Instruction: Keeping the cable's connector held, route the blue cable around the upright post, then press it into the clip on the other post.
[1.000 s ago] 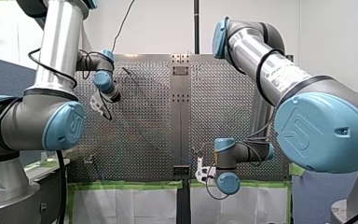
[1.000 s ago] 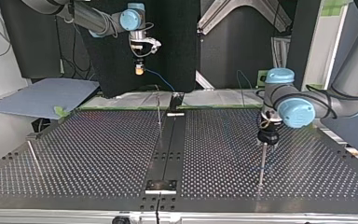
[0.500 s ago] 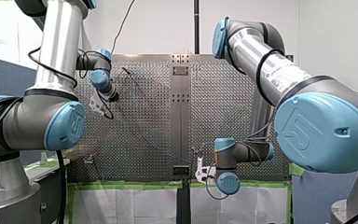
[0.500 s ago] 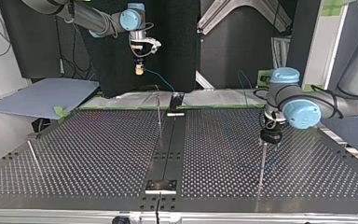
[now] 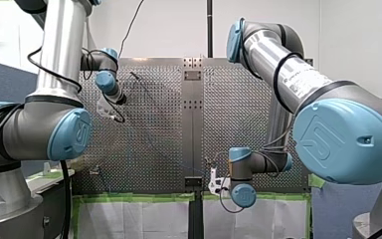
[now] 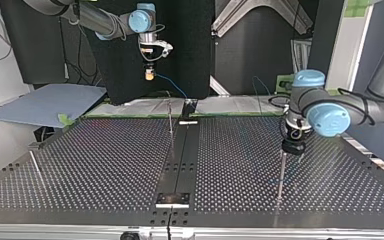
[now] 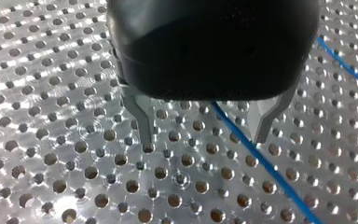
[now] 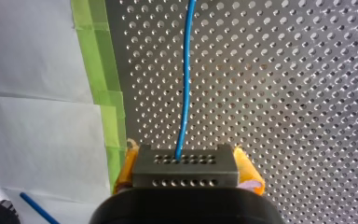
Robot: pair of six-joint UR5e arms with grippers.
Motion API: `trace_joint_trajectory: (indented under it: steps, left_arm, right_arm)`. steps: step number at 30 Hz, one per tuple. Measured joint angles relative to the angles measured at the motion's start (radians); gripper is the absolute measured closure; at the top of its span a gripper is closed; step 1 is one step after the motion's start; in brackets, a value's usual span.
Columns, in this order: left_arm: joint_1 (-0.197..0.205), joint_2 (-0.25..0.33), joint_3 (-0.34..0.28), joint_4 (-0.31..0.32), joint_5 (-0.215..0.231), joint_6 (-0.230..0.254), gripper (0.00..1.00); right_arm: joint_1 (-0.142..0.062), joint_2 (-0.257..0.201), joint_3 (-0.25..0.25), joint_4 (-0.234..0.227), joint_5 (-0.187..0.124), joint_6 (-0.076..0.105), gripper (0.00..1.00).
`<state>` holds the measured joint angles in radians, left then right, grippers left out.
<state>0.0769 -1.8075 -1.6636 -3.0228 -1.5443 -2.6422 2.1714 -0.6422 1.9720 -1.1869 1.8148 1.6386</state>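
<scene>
Right wrist view first, and we have the thin blue cable [image 8: 185,79] running straight out of the grey perforated metal connector block [image 8: 185,176], ahead of the end effector and over the perforated metal table [image 8: 284,93]. Our right end effector [image 8: 186,170] is clamped on that connector, with a yellow pad [image 8: 127,169] pressed against each side of it. Beside it a strip of green tape [image 8: 103,79] runs along the table's edge, with white sheeting [image 8: 37,116] past that.

Over to the left wrist view. The cable crosses the table diagonally and passes between the two metal fingers [image 7: 142,121] of our left end effector [image 7: 203,142], nearer one finger than the other. Those fingers stand spread apart, gripping nothing.

Now the top view. Our right end effector hangs raised beyond the table's far edge, the cable trailing off it. Our left end effector sits at the view's right, beyond and to one side of a thin upright metal post [image 6: 281,175]; whether they touch we cannot tell. A second thin post [image 6: 170,120] stands beside the table's centre strip.
</scene>
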Motion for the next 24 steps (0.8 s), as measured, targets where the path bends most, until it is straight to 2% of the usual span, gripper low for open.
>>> trace_joint_trajectory:
  steps: [3,8,15,24]
  left_arm:
    - [-0.002,0.013,-0.009,0.000,0.006,-0.030,0.00]
    - [-0.008,0.042,-0.018,-0.001,0.010,-0.039,0.00]
    - [-0.018,0.065,-0.029,-0.014,0.010,-0.015,0.00]
    - [-0.022,0.084,-0.071,-0.014,0.020,0.011,0.00]
  right_arm:
    - [0.000,0.000,0.000,0.000,0.000,0.000,1.00]
    - [0.000,0.000,0.000,-0.001,0.000,0.000,1.00]
    - [0.000,0.000,0.000,-0.003,0.000,0.000,1.00]
    - [0.000,0.000,0.000,-0.006,0.000,0.004,1.00]
